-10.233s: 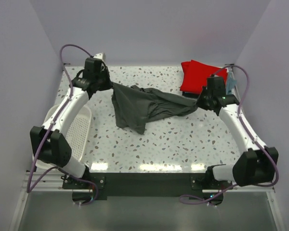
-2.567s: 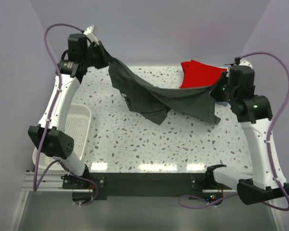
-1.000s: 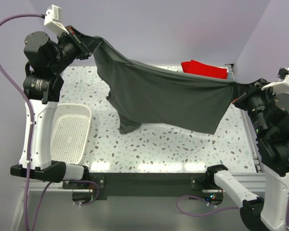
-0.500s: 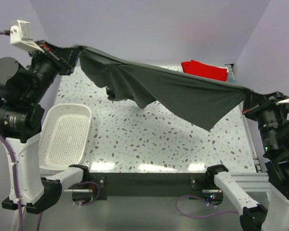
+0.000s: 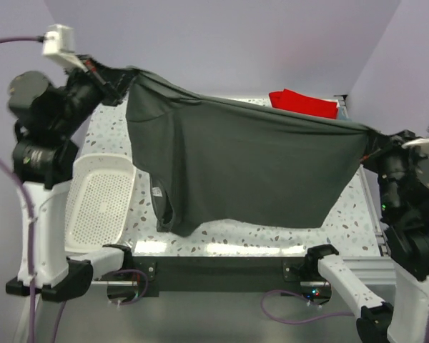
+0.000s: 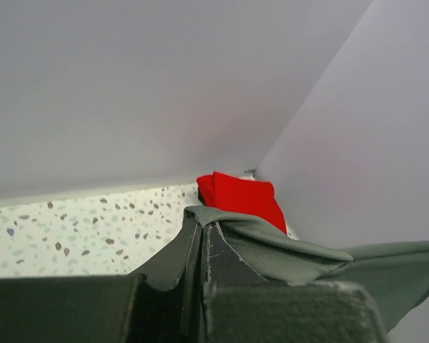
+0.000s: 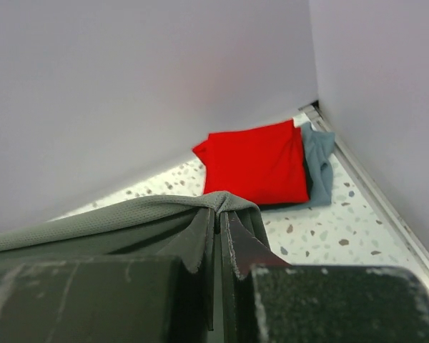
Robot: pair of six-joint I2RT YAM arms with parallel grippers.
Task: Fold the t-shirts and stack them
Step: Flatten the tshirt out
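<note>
The dark grey t-shirt (image 5: pixel 250 164) hangs spread wide in the air above the table, its lower edge near the front. My left gripper (image 5: pixel 123 77) is shut on its upper left corner, high at the back left; the pinched cloth (image 6: pixel 272 243) drapes over the tips of my left gripper (image 6: pixel 200 229). On the right, my right gripper (image 5: pixel 372 137) is shut on the other corner, cloth (image 7: pixel 129 218) bunched at the tips of my right gripper (image 7: pixel 220 214). A folded red t-shirt (image 7: pixel 256 163) lies on a light blue-grey t-shirt (image 7: pixel 319 166) in the back right corner, also seen as the red t-shirt (image 5: pixel 304 103) from above.
A white mesh basket (image 5: pixel 104 204) sits at the table's left edge beside the left arm. The speckled table (image 5: pixel 272 232) is walled by pale panels at the back and sides. A metal rail (image 7: pixel 375 196) runs along the right edge.
The shirt, slanted and bunched half a second ago, now hangs down flat as a broad sheet. The left gripper moved right and slightly down; the right gripper stayed about level.
</note>
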